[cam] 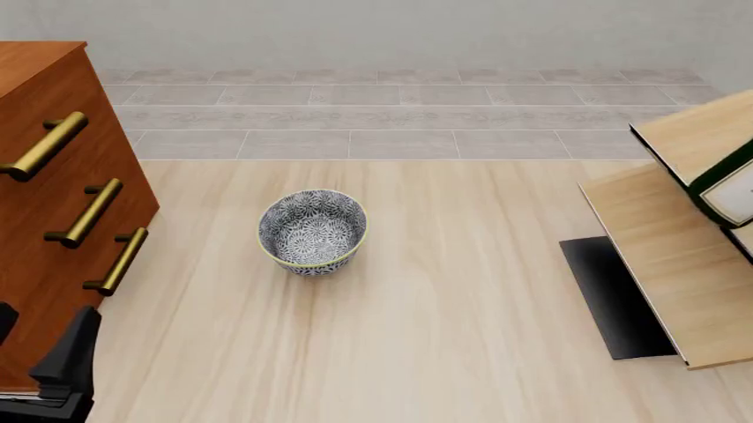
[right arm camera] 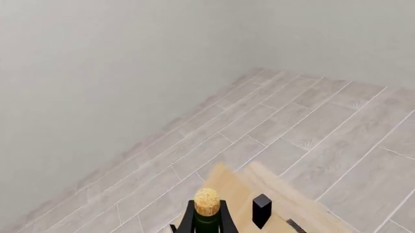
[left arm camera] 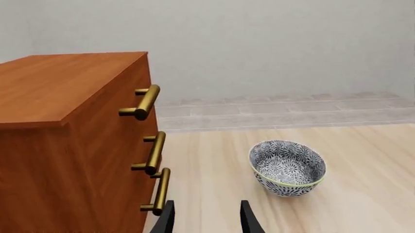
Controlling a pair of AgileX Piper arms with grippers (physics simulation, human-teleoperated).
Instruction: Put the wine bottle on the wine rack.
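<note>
**Wine bottle at the rack, far right of the table**

Wine bottle (cam: 732, 183) seen at the front view's right edge, dark green with white label, lying among the slanted pale-wood panels of the wine rack (cam: 676, 264), probably so the slope cradles it. Cork and neck close between the right gripper (right arm camera: 224, 218) fingers; grip not discernible. Left gripper (left arm camera: 206, 218) low beside the reddish cabinet (left arm camera: 71, 145), parted, holding nothing. Patterned bowl (cam: 313, 232) mid-table, well apart.

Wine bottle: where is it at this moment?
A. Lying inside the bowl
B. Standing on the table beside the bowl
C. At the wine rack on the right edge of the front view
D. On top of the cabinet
C: the wine bottle, dark green with a white label, shows among the wine rack panels.
</note>
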